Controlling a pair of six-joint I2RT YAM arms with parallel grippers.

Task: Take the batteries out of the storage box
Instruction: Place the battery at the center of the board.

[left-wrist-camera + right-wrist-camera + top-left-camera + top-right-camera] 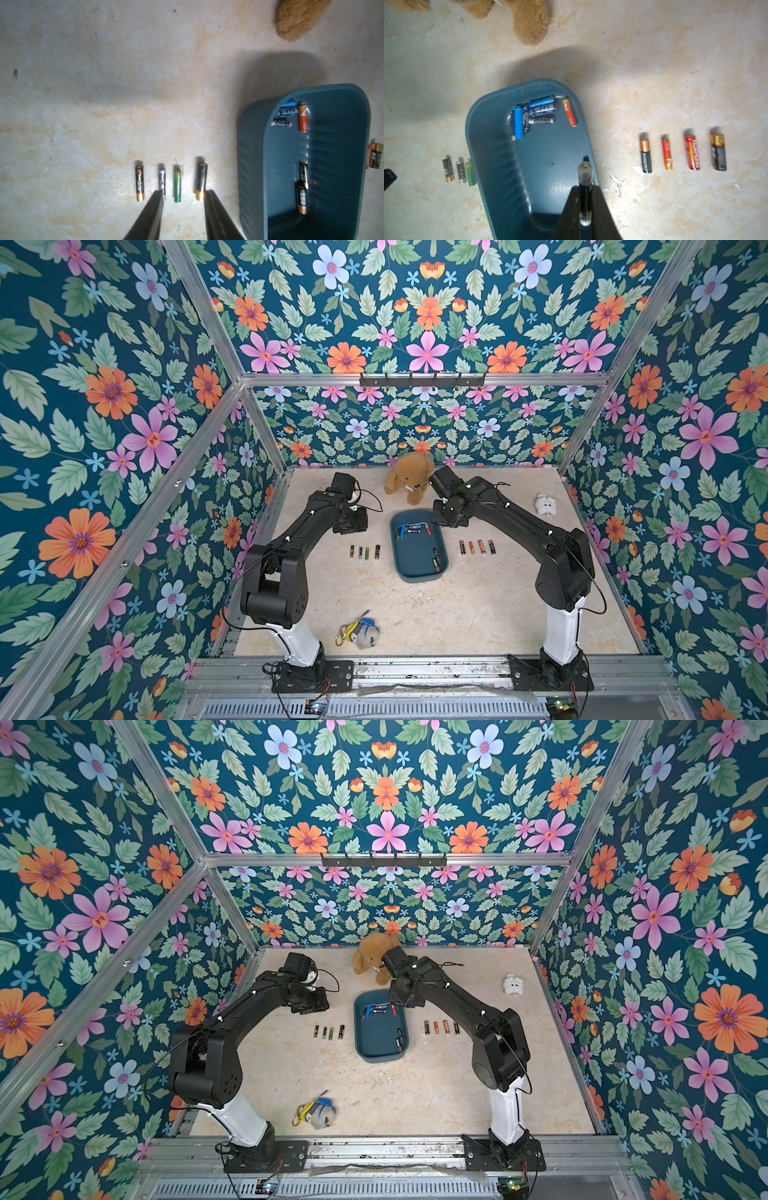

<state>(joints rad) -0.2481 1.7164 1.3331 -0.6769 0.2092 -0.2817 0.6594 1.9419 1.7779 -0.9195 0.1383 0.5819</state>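
Right wrist: right tool [585, 191] pinches a black battery [584, 173] over the box's [483, 128] right rim. Left tool [184, 193] is spread above the left row [139, 182] of four. More batteries [535, 112] at box far end. Widest open surface [478, 614] lies between box and near edge.

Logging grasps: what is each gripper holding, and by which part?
The right gripper pinches a black battery along its body, one end poking out beyond the jaws. The left gripper holds nothing.
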